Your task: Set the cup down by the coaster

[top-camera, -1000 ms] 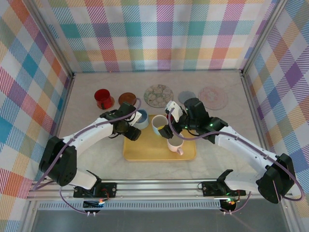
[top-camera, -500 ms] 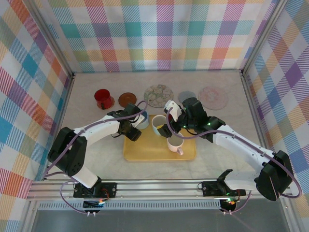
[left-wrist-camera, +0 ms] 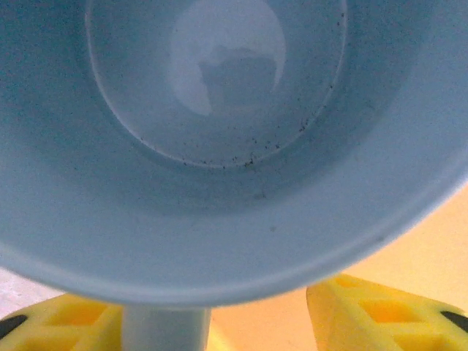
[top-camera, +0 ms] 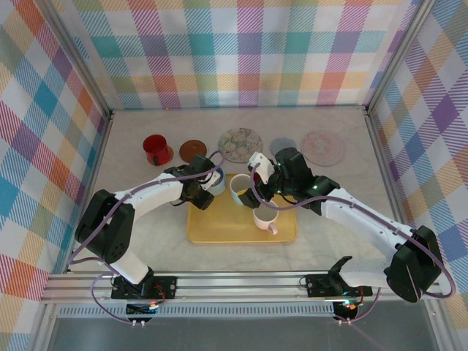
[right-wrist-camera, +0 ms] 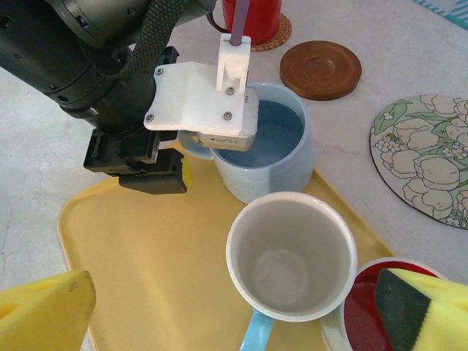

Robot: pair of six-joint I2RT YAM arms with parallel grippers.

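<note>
You have the left gripper (left-wrist-camera: 219, 325) at the far-left corner of the yellow tray (top-camera: 219, 228), its jaws partly open astride the handle of the blue cup (top-camera: 214, 180) standing there, a gap on one side, while your right gripper (right-wrist-camera: 234, 307) hovers wide open over the tray's white cup (right-wrist-camera: 291, 254).

1. The table (top-camera: 131, 190) has a pale, marbled top, walled in by plaid cloth on three sides.
2. A yellow tray (top-camera: 227, 228) lies flat near the middle.
3. Beyond the tray runs a row of coasters, close beside one another: a woven coaster (right-wrist-camera: 284, 31) at far left, then a brown wooden coaster (top-camera: 193, 150), a floral coaster (top-camera: 240, 144), a small grey coaster (top-camera: 283, 146) and a pink coaster (top-camera: 322, 147).
</note>
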